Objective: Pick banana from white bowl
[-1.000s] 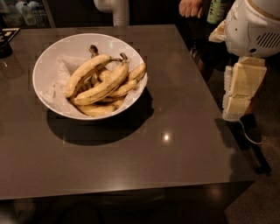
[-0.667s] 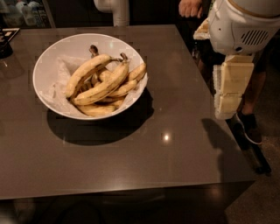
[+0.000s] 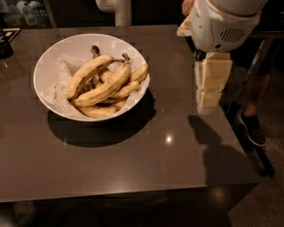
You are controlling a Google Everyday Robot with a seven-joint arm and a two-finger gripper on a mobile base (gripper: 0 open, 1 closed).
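The white bowl (image 3: 45,61), lined with crumpled white paper, stands on the dark table (image 3: 133,164) at the back left. It holds several yellow bananas. Two long curved ones lie on top, and the banana (image 3: 104,87) with brown flecks and a dark stem runs diagonally across the pile. My gripper (image 3: 207,102) hangs on the white arm (image 3: 222,22) above the table's right side. It points down, well to the right of the bowl and above it, touching nothing.
The table's right edge runs just right of the gripper. Beyond it a person's leg and dark shoe (image 3: 251,129) stand on the floor. A white post (image 3: 116,9) rises behind the table. A dark object (image 3: 6,43) sits at the back left corner.
My arm and gripper have moved left, from beyond the table's right edge to above its right side. The bowl and bananas have not moved.
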